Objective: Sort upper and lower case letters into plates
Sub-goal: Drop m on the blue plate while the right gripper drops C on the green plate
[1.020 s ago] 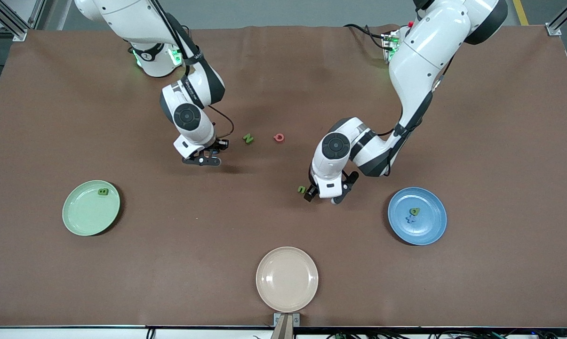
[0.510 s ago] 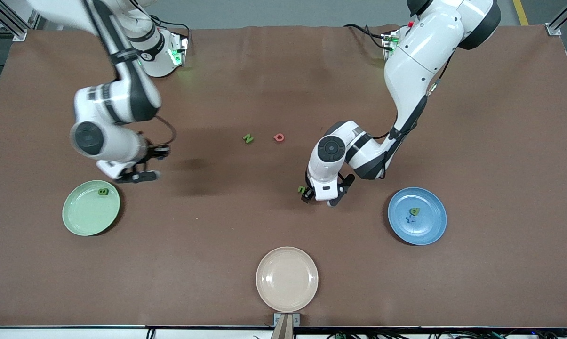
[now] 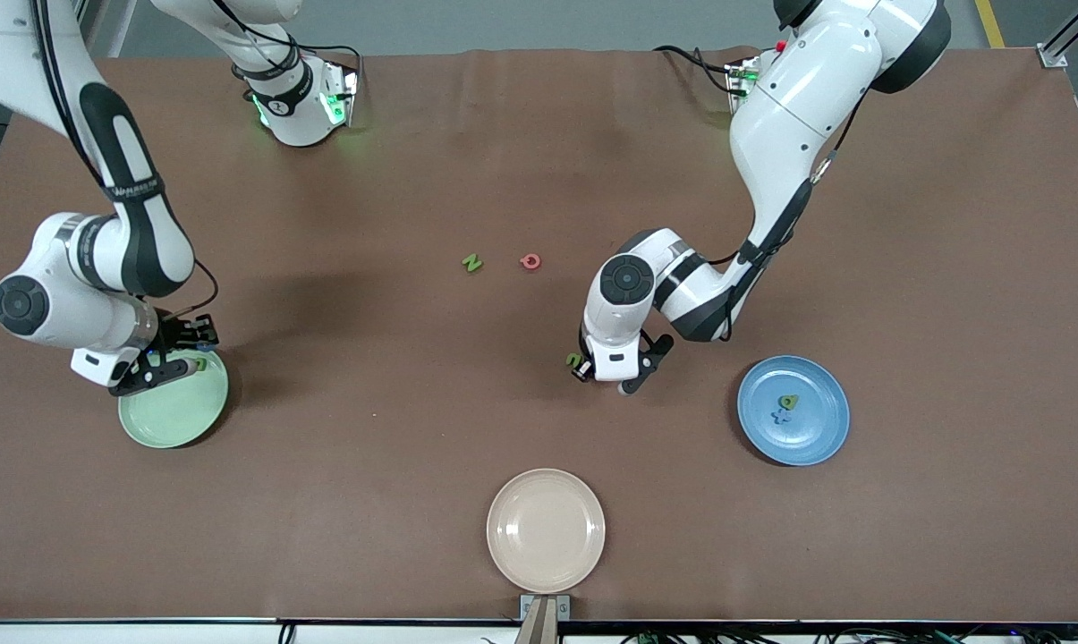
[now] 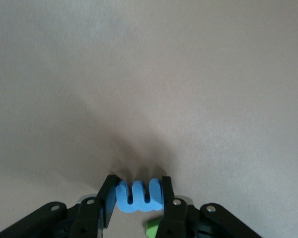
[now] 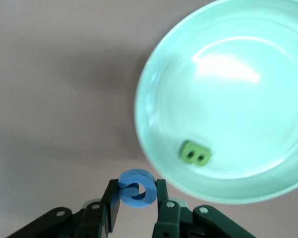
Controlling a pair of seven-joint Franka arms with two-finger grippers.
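Nearest the front cam, a beige plate (image 3: pixel 546 529) is seen at the table's (image 3: pixel 539 429) near edge, mid-width, w/ nothing on it.

Farther up, the mint green plate (image 3: pixel 167 416) is found toward the right arm's end and the blue plate (image 3: pixel 793 410) toward the left arm's end, abt level w/ each other. In the blue plate a green letter (image 3: pixel 788 402) and a blue letter (image 3: pixel 781 416) are seen touching or nearly so; shapes can't be read. In the mint plate a green "B" (image 5: pixel 195 153) is lying flat, near the rim.

The right gripper (image 3: pixel 158 362) is held over the mint plate's rim, at its edge farthest from the cam. In the right wrist view its fingers (image 5: pixel 162 201) are clamped on a blue round letter (image 5: pixel 136 188), which is seen over bare table just outside the rim.

The left gripper (image 3: pixel 606 371) is down at the table betw. the two plates, nearer the blue one. In the left wrist view its fingers (image 4: pixel 167 191) are pressed against both sides of a blue "m"-like letter (image 4: pixel 139 196). A small green letter (image 3: pixel 574 360) is lying just beside the gripper, toward the right arm's end.

Farthest from the cam, mid-table, a green "N" (image 3: pixel 472 263) and a pinkish-red round letter (image 3: pixel 530 261) are lying flat near each other, well apart from both grippers.
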